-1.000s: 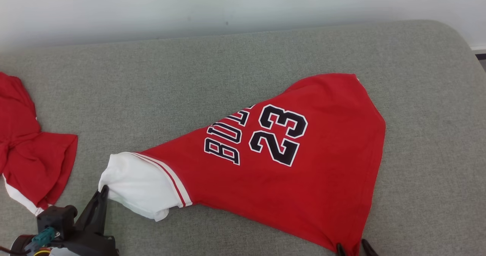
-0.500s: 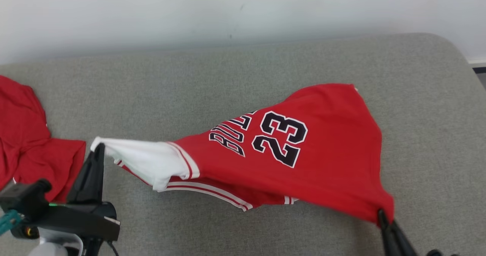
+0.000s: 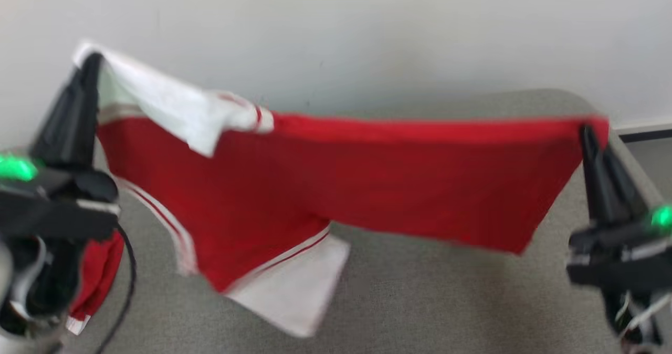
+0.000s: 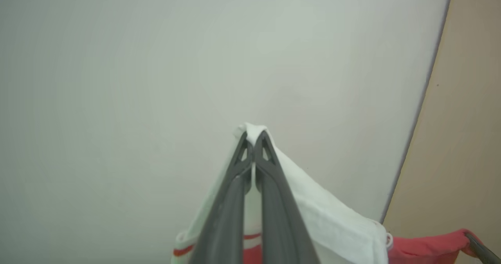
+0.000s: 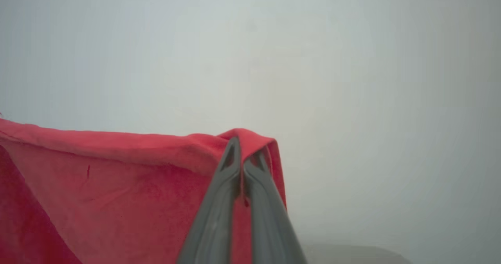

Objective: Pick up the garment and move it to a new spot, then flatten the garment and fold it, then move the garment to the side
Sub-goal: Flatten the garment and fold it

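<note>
**Jersey held up in the air between both grippers**

You have the garment, a red jersey with white sleeves, stretched in the air between the two arms. It hangs above the grey padded surface and in front of the pale wall.

Your left gripper is clamped on the tip of a white sleeve at the upper left of the head view. In the left wrist view its two dark fingers meet, with a tuft of white cloth squeezed between their tips.

Your right gripper is clamped on a red corner of the jersey at the right. In the right wrist view the red cloth folds over its fingertips and runs off to the left as a taut edge.

The top edge of the jersey runs almost level from one gripper to the other, a little higher on the left. Below it the body hangs down, deepest toward the left. There the other white sleeve dangles lowest over the padding, and you cannot tell whether it touches.

A green light glows on the left gripper's housing and another on the right's. A second red garment lies on the surface at the lower left, partly hidden behind the left arm. The head view is blurred
</note>
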